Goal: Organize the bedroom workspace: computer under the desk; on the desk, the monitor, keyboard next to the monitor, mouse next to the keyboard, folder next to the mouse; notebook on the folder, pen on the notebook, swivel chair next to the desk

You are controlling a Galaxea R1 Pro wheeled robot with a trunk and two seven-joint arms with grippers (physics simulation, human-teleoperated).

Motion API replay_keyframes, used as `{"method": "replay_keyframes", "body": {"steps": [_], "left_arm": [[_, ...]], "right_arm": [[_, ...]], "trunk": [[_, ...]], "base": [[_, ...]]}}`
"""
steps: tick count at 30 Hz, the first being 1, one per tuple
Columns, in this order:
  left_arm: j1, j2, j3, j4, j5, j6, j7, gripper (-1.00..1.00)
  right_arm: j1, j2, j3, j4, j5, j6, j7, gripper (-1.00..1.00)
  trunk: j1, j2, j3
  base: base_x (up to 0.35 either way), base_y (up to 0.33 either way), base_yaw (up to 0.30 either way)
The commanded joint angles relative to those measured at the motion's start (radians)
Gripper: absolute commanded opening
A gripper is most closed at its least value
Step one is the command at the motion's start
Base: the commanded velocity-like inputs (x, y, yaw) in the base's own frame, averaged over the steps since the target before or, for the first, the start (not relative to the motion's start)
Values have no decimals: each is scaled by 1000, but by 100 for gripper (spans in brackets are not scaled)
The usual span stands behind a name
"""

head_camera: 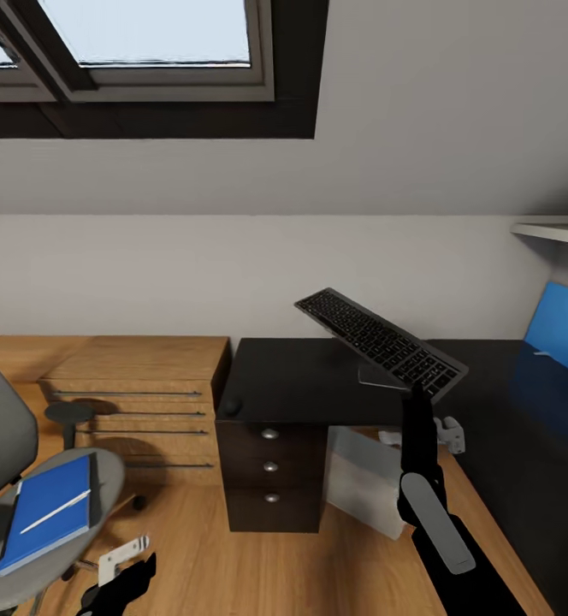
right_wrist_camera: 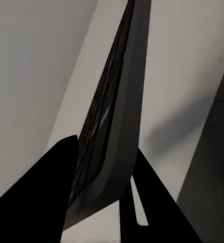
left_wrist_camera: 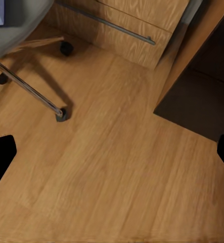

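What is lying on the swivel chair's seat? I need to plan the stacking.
On the grey upholstered swivel chair lies a flat blue notebook or folder with a thin pale pen across it. Whether a second item lies beneath the blue cover cannot be seen.

You are facing a plain pale wall (head_camera: 233,265) under a sloped ceiling (head_camera: 421,128) of the same pale tone. At the upper left of the head view, a skylight window (head_camera: 147,30) with a light frame and dark surround shows bright, cloudy daylight. A light wooden dresser (head_camera: 134,402) with long bar handles stands against the wall at the left. The floor (head_camera: 258,565) is warm wood planking, and your left wrist view shows the same grain running across it (left_wrist_camera: 117,172). High at the right edge, a pale shelf (head_camera: 553,231) juts from the wall. The light is soft and even, with faint shadows.
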Motion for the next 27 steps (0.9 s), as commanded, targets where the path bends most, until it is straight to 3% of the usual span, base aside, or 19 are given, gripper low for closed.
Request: {"method": "replay_keyframes", "body": {"steps": [1, 7, 20, 27], "left_arm": [[0, -1, 1, -2, 7, 6, 2, 100], [0, -1, 1, -2, 7, 6, 0, 100], [0, 1, 1, 17, 7, 6, -3, 100], [0, 1, 1, 26, 7, 7, -2, 100]], "right_arm": [[-1, -1, 4, 0, 1, -6, -3, -100], [-1, -1, 3, 2, 1, -6, -3, -100], [-1, -1, 4, 3, 1, -6, -4, -100], [-1, -1, 4, 4, 1, -5, -4, -100]], "trunk": [[-5, 6, 2], [-16, 27, 11], [-16, 27, 11], [-16, 27, 11]], "base": [[-341, 0, 0], [-271, 0, -23], [-28, 0, -212], [-273, 0, -49]]}}
